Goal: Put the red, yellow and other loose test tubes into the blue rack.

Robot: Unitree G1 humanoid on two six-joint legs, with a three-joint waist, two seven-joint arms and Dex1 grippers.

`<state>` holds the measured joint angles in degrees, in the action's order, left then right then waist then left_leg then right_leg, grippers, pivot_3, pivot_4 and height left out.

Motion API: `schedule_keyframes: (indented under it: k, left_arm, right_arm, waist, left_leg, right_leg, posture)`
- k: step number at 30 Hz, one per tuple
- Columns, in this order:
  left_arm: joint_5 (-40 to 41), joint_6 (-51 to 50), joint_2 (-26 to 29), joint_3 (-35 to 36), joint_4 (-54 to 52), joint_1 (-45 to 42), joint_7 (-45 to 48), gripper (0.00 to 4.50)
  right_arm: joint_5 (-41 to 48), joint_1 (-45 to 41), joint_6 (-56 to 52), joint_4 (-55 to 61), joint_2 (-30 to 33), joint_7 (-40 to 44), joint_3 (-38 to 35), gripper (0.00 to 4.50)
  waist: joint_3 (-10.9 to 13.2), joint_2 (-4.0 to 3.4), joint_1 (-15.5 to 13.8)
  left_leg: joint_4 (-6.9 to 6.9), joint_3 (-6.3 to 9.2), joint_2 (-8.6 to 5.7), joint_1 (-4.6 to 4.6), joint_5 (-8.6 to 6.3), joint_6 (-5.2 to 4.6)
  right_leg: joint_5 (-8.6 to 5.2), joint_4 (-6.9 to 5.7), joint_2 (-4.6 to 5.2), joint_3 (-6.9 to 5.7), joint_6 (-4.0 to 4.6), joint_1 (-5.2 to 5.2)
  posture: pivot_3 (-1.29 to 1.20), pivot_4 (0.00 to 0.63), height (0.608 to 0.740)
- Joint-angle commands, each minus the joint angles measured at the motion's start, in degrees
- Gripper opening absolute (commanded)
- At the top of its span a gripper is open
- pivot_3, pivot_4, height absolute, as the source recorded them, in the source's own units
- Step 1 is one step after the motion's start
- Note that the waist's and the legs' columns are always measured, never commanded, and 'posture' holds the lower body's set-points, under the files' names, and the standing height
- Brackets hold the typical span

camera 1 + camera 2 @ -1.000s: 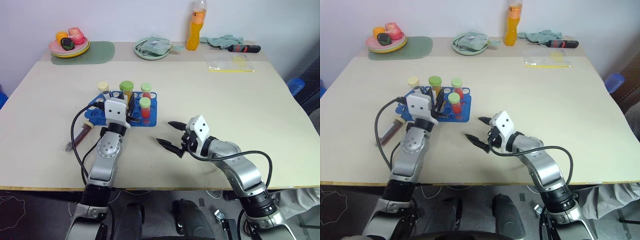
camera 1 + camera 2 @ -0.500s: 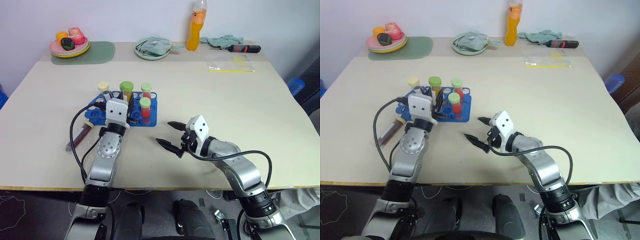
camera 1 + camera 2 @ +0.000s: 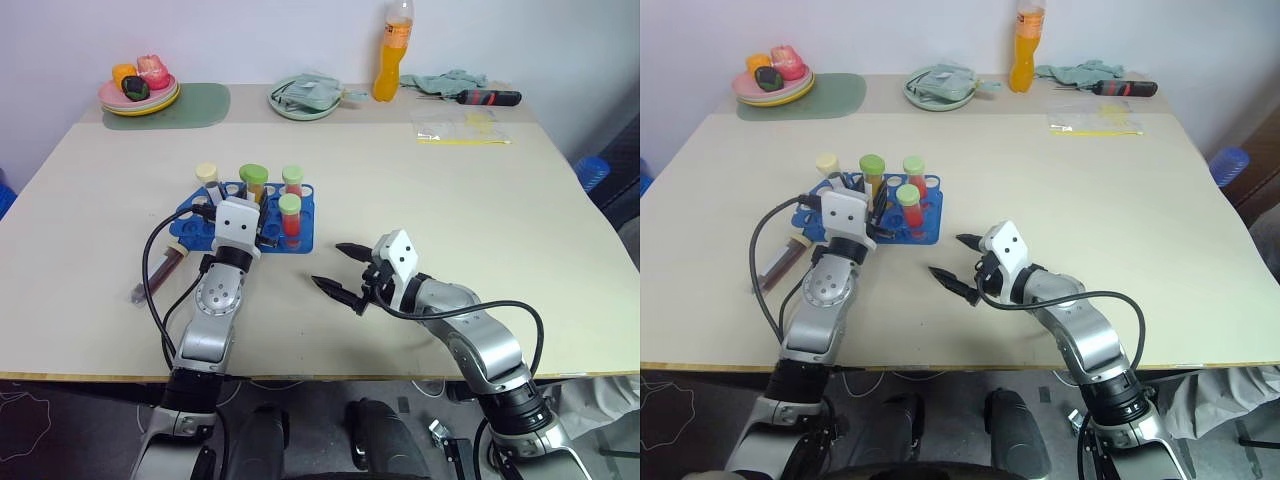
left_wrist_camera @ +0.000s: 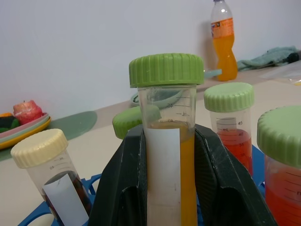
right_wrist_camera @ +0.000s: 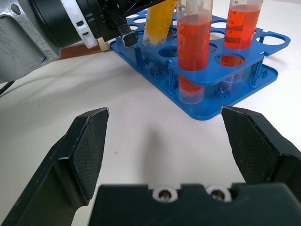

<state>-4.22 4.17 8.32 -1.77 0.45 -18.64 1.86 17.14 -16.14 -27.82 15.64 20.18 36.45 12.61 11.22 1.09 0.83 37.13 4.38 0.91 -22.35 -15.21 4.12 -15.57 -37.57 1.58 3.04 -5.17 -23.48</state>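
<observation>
Five capped clear plastic tubes stand over the bright blue plastic rack on the table's left half: two hold red liquid under green caps, one cream-capped tube holds dark liquid, another green-capped one is behind the held tube, and the yellow-liquid tube with the green cap is clamped in my left gripper, tilted over the rack's holes. From the head views I cannot tell whether its tip has entered a hole.

One more tube of dark brown liquid lies flat on the beige table, just left of the rack, beside my left arm's cable.

My right gripper hangs open and empty over bare table, near the rack's right end.

My worry is that the tilted tube catches a hole's rim and jams, or that letting go early tips it onto its neighbours.

Close up, the left wrist view shows both pads pressed on the tube's sides. From lower down, the right wrist view shows a red tube seated through both rack decks.

An orange drink bottle stands at the far edge.
</observation>
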Motion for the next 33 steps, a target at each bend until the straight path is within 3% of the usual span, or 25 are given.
schedule_keyframes:
  k: [1,14,21,22,28,33]
  left_arm:
    - [1.9,1.6,-1.0,1.4,0.0,-0.1,0.1,0.77]
    - [4.5,9.0,-1.7,2.5,4.6,2.0,2.7,0.77]
    - [5.8,8.1,-1.6,4.5,0.0,2.6,2.7,4.15]
    - [6.6,6.9,-1.2,5.3,-2.3,3.0,2.7,4.41]
    - [13.8,-5.6,4.9,12.4,-19.2,4.4,4.1,4.41]
    - [30.7,-32.2,18.3,24.8,-28.7,1.7,5.6,4.41]
  right_arm:
    - [0.8,-0.3,0.4,1.7,-0.5,0.1,-0.9,4.24]
    - [0.3,-0.5,0.9,1.6,0.0,0.2,-0.9,4.24]
    - [-0.1,-1.4,1.9,1.3,0.1,0.0,-1.5,4.24]
    - [0.2,-1.6,1.8,1.5,0.1,0.1,-1.8,4.24]
    - [1.0,-2.5,1.6,1.8,0.4,0.8,-2.8,4.24]
    - [0.9,-3.2,1.8,1.2,0.2,1.6,-2.7,4.24]
  waist:
    - [0.0,0.00,0.0]
    - [0.0,0.00,0.0]
    - [0.0,0.00,0.0]
    - [0.0,0.00,0.1]
    - [0.0,0.00,0.2]
    - [0.0,0.01,0.3]
  left_leg:
    - [0.00,0.00,0.00,0.00,0.00,0.00]
    - [0.00,0.00,0.00,0.01,0.00,0.00]
    - [0.00,0.00,0.00,0.01,0.00,0.00]
    - [0.00,0.01,0.00,0.01,0.00,0.00]
    - [-0.01,0.03,0.02,0.01,0.00,0.00]
    - [0.00,0.06,0.02,0.02,0.00,0.00]
  right_leg:
    - [0.00,0.00,0.00,0.00,0.00,0.00]
    - [0.00,0.00,0.00,-0.01,0.00,0.01]
    - [0.00,0.00,0.00,-0.01,0.00,0.01]
    - [0.00,0.00,0.00,-0.01,0.00,0.01]
    - [0.00,-0.05,-0.02,-0.01,0.00,0.00]
    - [-0.01,-0.10,-0.02,-0.04,0.01,-0.01]
  posture:
    - [0.00,0.150,0.740]
    - [0.00,0.150,0.740]
    - [0.00,0.150,0.740]
    - [0.00,0.150,0.740]
    - [0.00,0.150,0.740]
    - [0.00,0.150,0.740]
